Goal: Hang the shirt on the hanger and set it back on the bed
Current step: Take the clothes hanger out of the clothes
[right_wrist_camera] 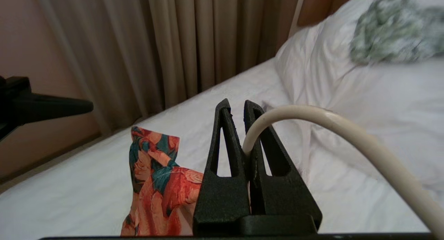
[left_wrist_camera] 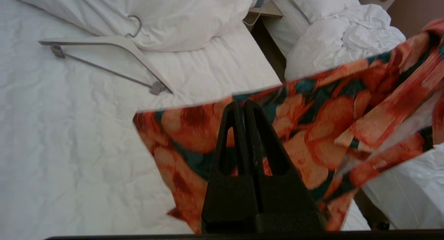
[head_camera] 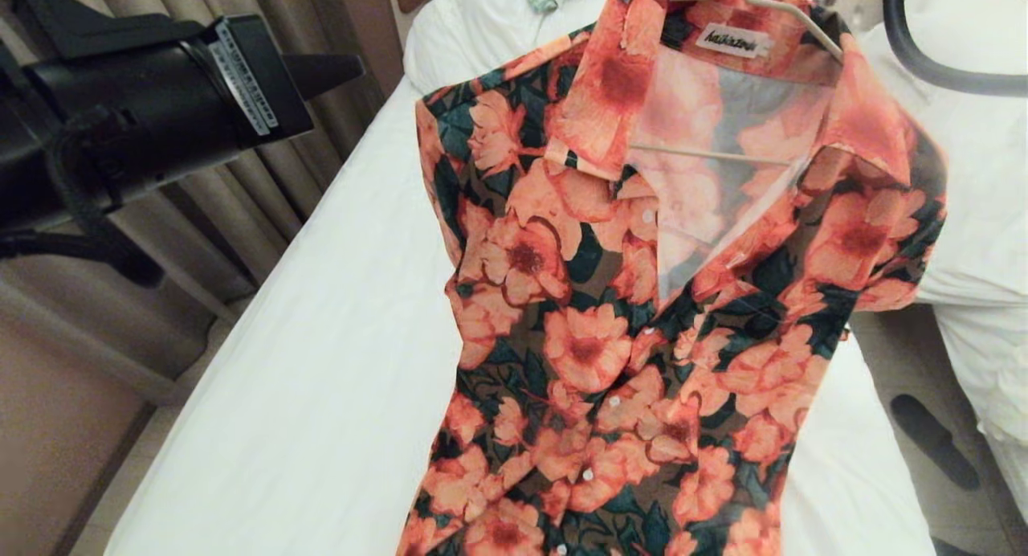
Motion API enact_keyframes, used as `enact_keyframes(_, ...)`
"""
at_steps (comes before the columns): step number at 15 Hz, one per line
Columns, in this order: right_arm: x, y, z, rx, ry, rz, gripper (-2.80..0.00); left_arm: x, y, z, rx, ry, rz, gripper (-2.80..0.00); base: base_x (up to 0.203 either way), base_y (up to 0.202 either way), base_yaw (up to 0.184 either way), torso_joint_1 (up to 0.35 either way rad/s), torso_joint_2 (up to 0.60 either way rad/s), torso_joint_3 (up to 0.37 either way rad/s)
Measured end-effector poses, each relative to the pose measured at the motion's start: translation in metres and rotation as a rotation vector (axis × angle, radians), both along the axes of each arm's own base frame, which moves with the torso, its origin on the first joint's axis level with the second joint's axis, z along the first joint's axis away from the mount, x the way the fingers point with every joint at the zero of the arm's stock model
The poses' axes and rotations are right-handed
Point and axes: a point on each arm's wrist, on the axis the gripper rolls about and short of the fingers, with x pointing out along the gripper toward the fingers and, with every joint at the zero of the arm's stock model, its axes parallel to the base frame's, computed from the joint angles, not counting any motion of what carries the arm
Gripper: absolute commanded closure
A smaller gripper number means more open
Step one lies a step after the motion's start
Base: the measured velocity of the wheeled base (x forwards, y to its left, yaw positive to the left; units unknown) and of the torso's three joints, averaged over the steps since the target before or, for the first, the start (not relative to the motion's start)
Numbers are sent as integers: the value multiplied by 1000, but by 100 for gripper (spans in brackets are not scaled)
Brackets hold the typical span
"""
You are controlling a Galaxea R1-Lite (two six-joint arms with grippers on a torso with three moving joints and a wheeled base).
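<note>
The flowered shirt (head_camera: 626, 323) hangs open-collared on the cream wire hanger (head_camera: 791, 14), held up over the white-sheeted bed (head_camera: 321, 363). In the right wrist view my right gripper (right_wrist_camera: 237, 104) is shut on the hanger's hook (right_wrist_camera: 312, 113), with a fold of the shirt (right_wrist_camera: 156, 184) below it. It is out of the head view. My left gripper (head_camera: 357, 64) is shut and empty, up at the left and apart from the shirt. From its wrist camera, the left gripper (left_wrist_camera: 242, 104) points toward the shirt's sleeve (left_wrist_camera: 322, 111).
A thicker white hanger with a grey bar (left_wrist_camera: 104, 56) lies on the bed by the pillow (left_wrist_camera: 173, 14). A green-and-white garment (right_wrist_camera: 392, 28) rests on the pillow. The second bed's rumpled duvet (left_wrist_camera: 340, 35) is to the right, curtains (head_camera: 265, 178) to the left, and a dark slipper (head_camera: 932, 439) on the floor.
</note>
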Motion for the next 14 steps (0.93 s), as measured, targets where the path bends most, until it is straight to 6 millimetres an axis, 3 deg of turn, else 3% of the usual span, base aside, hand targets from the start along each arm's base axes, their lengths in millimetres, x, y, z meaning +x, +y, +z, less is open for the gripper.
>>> enact_keyframes(4, 1, -1, 5, 34, -55, -4, 0, 1, 2, 0, -1, -1, 10, 0, 0, 0, 0, 219, -548, -336)
enact_keyframes(14, 17, 2, -5, 9, -23, -25, 0, 5, 0, -3, 6, 10, 11, 0, 0, 0, 0, 152, -360, -208)
